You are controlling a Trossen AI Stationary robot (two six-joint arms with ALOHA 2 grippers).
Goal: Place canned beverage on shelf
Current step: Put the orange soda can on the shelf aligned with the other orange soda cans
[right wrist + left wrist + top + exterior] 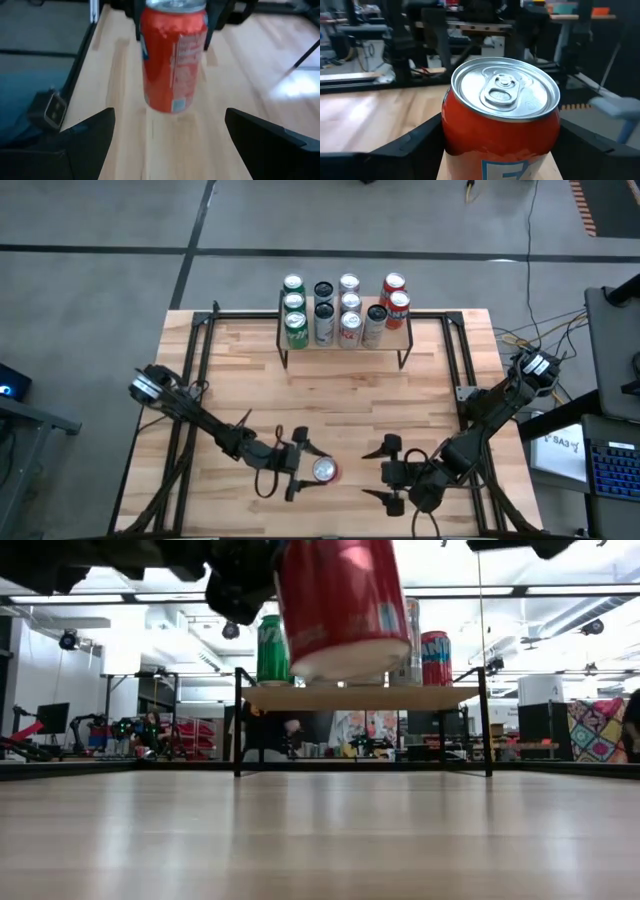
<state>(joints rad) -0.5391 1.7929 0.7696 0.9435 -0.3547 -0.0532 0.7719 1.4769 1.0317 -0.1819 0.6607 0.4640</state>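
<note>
A red beverage can (325, 470) hangs upright above the near middle of the table, with my left gripper (316, 470) shut on it. Its silver top shows in the left wrist view (505, 90), and its base (350, 658) is clear of the tabletop. To the can's right, my right gripper (386, 473) stands open, its fingers (85, 135) spread wide and pointing at the can (173, 60) without touching it. The shelf (398, 338) stands at the table's far edge on thin black legs. My left gripper pinches the can between its two fingers (415, 145), one on each opposite side wall (451, 135), below the rim on the upper part of the can. The fingers come in level from the table's left. The can sits upright, lifted clear of the table.
Several cans (345, 310) in green, black, white and red stand in rows on the shelf's top board (360, 697). Bare tabletop (340, 400) lies between the shelf and the grippers. Black frame rails (195, 350) run along the table's left and right sides.
</note>
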